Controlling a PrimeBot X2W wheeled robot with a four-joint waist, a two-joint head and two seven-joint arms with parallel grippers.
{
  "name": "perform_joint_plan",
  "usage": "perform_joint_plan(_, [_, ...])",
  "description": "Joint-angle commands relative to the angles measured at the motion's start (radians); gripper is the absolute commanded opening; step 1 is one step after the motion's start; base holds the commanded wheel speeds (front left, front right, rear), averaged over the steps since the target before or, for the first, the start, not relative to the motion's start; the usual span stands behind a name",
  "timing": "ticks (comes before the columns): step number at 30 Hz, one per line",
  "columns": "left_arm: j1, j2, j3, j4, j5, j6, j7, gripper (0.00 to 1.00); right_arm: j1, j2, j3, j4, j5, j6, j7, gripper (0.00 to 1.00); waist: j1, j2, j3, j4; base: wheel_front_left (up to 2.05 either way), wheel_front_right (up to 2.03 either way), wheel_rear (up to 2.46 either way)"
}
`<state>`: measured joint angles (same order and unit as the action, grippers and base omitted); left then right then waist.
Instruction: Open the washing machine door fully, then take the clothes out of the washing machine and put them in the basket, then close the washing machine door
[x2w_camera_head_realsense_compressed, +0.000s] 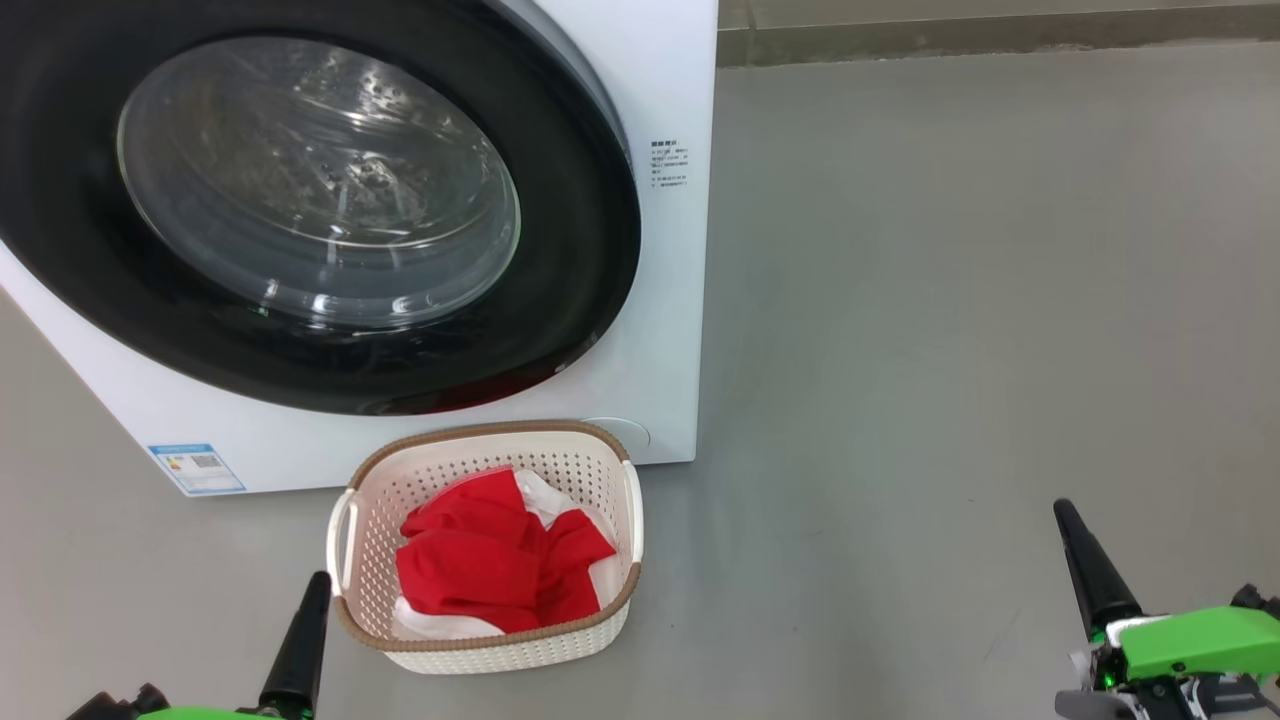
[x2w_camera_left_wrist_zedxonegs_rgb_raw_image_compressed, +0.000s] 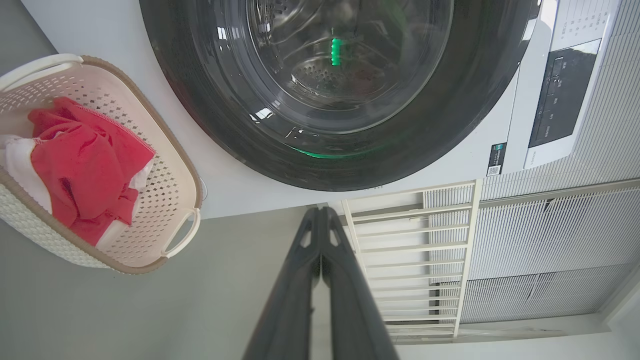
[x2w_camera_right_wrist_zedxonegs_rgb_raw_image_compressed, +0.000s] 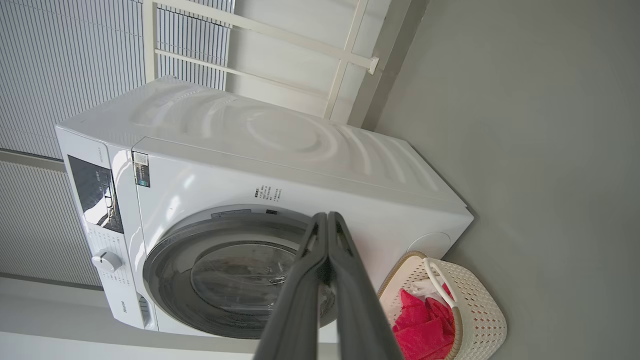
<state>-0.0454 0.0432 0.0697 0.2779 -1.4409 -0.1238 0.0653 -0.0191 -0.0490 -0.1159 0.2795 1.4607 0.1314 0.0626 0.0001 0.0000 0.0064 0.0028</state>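
item: washing machine. white front-loader on the grey floor. small printed label on its front and a coloured sticker at the lower corner. the right wrist view showed a dark control panel and a dial.

item: washing machine door. black-rimmed with a glass bowl. it lay flush against the machine front, shut. through the glass the steel drum looked bare, and no red fabric could be made out.

item: basket. cream, perforated, with a brown rim. it stood on the floor just in front of the machine, below the door's lower right edge.

item: clothes. red with white panels, bunched inside the basket. nothing was draped over the rim.

item: left hand. fingers pressed together, gripping nothing. it hung just left of the basket, not touching it.

item: right hand. fingers likewise closed and empty. it was well apart to the right, over the floor.

status, as judged: clothes were out of the machine and in the basket, and the door was closed, so all three steps appeared complete. the only thing left was perhaps to confirm that the latch had caught, which the views could not settle.
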Motion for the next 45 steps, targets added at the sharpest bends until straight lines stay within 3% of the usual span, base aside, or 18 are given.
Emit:
perform_joint_plan(1, [-0.044, 0.009, 0.034, -0.028, -0.024, -0.006, 0.01, 0.0, -0.056, -0.007, 0.013, -0.031, 0.025, -0.001, 0.007, 0.0, -0.0001, 0.0, 0.0, 0.0, 0.0, 0.0, 0.0])
perform_joint_plan(15, [-0.063, 0.007, 0.045, -0.033, -0.167, -0.007, 0.048, 0.0, -0.088, -0.005, 0.006, -0.035, 0.151, -0.001, 0.048, 0.0, -0.0001, 0.0, -0.003, -0.003, 0.0, 0.0, 0.0])
perform_joint_plan(45, [-0.063, 0.007, 0.044, -0.033, -0.167, -0.007, 0.048, 0.0, -0.089, -0.003, 0.004, -0.035, 0.15, -0.001, 0.049, 0.0, -0.0001, 0.0, -0.003, -0.003, 0.0, 0.0, 0.0])
